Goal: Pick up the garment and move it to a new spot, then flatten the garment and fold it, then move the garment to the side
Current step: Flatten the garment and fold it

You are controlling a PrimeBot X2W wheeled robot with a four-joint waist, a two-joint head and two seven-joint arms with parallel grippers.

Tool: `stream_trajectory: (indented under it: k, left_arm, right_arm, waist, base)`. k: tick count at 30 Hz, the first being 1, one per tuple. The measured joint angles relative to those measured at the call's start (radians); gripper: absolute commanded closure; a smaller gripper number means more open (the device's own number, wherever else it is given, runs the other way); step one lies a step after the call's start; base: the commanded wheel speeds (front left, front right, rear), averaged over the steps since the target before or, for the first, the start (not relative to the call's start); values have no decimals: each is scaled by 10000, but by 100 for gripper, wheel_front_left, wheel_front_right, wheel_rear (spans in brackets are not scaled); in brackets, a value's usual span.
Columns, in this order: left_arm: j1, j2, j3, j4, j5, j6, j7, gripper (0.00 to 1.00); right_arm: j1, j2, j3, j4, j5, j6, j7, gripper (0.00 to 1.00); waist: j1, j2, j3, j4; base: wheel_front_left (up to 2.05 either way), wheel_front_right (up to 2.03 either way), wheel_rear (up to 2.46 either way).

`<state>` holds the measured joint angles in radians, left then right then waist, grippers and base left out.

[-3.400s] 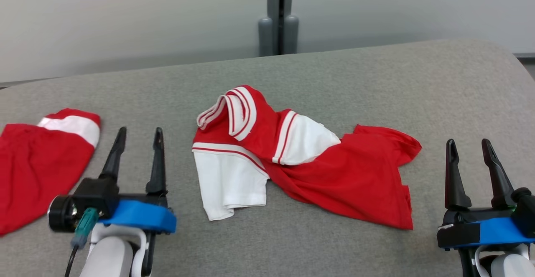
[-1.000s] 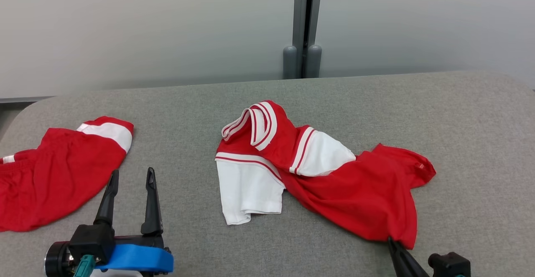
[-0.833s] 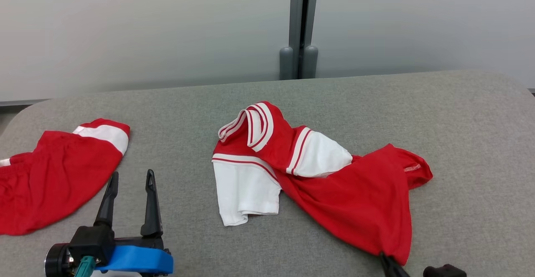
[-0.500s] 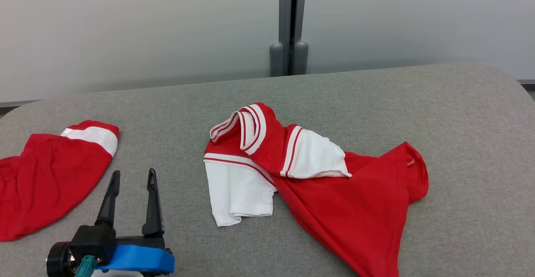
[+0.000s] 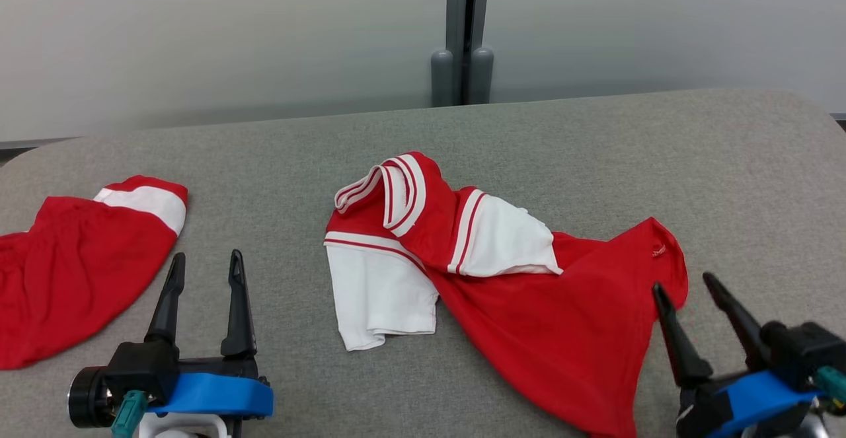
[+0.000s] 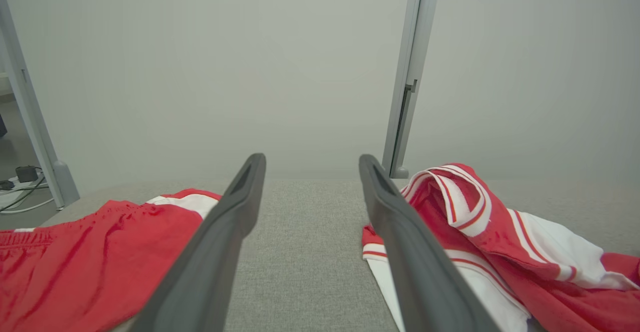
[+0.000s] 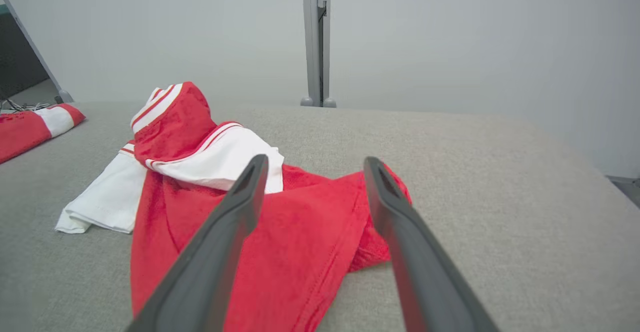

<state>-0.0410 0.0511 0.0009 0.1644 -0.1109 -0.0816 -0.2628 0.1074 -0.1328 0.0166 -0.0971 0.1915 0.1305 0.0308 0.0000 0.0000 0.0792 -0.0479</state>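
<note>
A: Two red-and-white pieces lie on the grey table (image 5: 727, 160). Which one is ours?

B: I'd say the crumpled garment (image 5: 542, 319) in the middle. Its red body trails toward the near right edge. The other red piece (image 5: 73, 273) lies well apart at the far left.

A: And the arms?

B: Both empty. The left gripper (image 5: 205, 255) hovers between the two pieces, jaws spread wide with nothing in them. The right gripper (image 5: 683, 282) sits just beside the red hem, jaws equally wide, gripping nothing.

A: So flattening is the step in hand?

B: That's my reading. The body is twisted, and the white sleeve (image 5: 380, 292) lies folded below the bunched collar (image 5: 386, 187). I'd pinch only the top layer at a hem corner with the right. With the left I'd take the shoulder by the sleeve, then draw the two apart, low over the table.

A: Risk?

B: Grabbing both layers, or lifting high, so the twist merely travels along.
</note>
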Motion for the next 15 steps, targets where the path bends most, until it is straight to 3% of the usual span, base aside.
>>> stream_trajectory:
  k: [7,15]
  left_arm:
    - [-269,2,-88,-36,-4,-33,-2,0]
    - [-733,-4,-380,-29,-98,-42,-2,0]
  right_arm:
    - [-2010,-694,-261,1057,-619,2,-33,0]
    - [-3702,-1112,-564,3430,-857,2,-405,0]
  waist:
    - [0,0,323,251]
    - [0,0,795,731]
  base:
    - [0,0,0]
    - [0,0,0]
